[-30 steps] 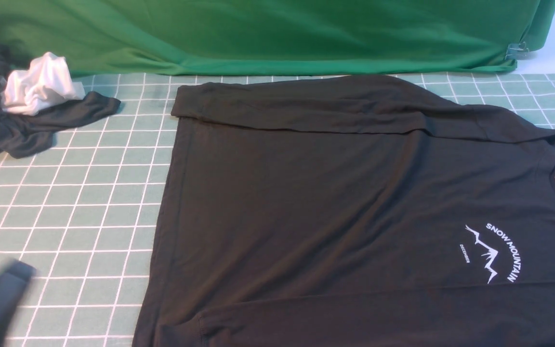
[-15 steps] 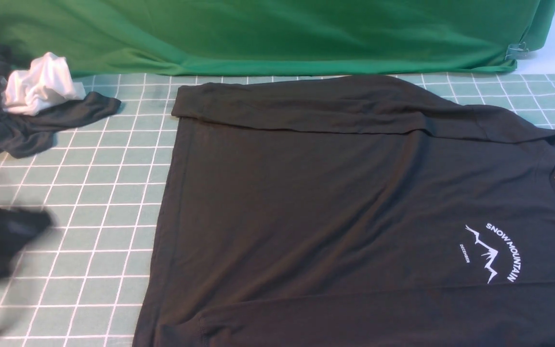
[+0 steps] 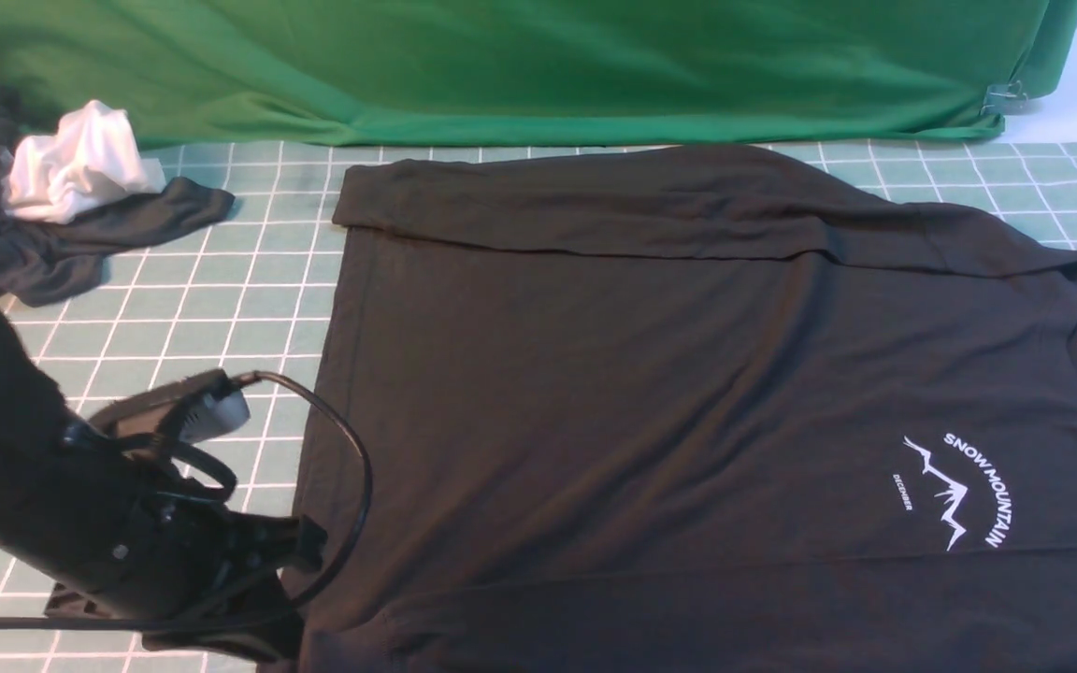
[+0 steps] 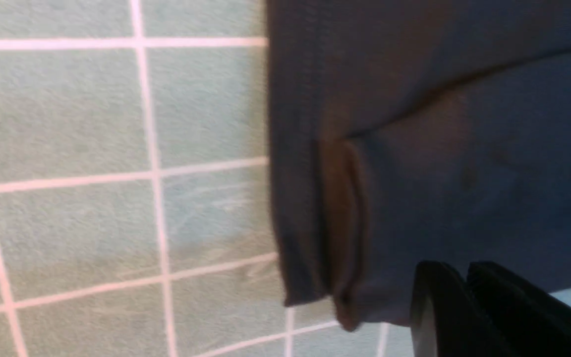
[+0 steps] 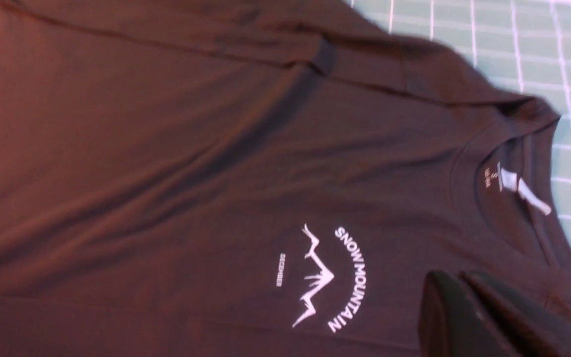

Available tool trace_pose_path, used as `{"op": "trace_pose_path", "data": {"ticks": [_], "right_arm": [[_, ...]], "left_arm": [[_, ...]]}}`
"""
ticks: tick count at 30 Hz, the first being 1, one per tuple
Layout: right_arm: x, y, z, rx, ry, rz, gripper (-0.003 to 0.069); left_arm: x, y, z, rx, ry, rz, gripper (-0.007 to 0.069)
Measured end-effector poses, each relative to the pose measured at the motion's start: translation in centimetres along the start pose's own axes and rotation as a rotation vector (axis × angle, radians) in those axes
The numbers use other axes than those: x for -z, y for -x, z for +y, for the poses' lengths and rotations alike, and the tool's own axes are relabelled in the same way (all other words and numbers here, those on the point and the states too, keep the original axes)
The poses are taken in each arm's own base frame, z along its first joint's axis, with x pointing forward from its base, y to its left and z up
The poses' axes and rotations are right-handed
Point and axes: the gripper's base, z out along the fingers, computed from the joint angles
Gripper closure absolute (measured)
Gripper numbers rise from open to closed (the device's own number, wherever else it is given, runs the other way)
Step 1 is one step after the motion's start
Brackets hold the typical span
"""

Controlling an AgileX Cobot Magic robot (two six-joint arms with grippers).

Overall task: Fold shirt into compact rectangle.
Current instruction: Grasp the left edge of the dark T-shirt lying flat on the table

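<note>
While the black shirt lies spread flat on the checked counter, I see my left fingers pressed together, holding nothing, over its near left hem corner, and my right fingers likewise closed and empty over its chest.

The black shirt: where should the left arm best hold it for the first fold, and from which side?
I would grip the shirt at its near hem corner, coming from the robot's left over the mat. The hem lies flat along that side with a free edge, the folded sleeve's cuff ends there, and the left gripper hangs close by.
</note>
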Motion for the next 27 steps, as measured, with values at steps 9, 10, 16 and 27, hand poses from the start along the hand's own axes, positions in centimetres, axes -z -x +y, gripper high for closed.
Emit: {"op": "trace_pose_path", "data": {"ticks": [9, 10, 16, 27], "right_arm": [[-1.3, 0.4, -0.3, -0.007, -0.003, 0.022, 0.0622], [-1.3, 0.4, -0.3, -0.007, -0.003, 0.022, 0.0622], [-1.3, 0.4, -0.3, -0.003, -0.007, 0.017, 0.0613], [-1.3, 0.4, -0.3, 0.004, -0.011, 0.017, 0.06]], "left_arm": [[-4.0, 0.9, -0.7, -0.052, 0.104, 0.072, 0.0441], [-4.1, 0.9, -0.8, -0.056, 0.107, 0.073, 0.0435], [-4.9, 1.6, -1.9, -0.081, 0.16, 0.04, 0.029], [-4.8, 2.0, -1.6, -0.021, 0.2, 0.007, 0.0263]]}}
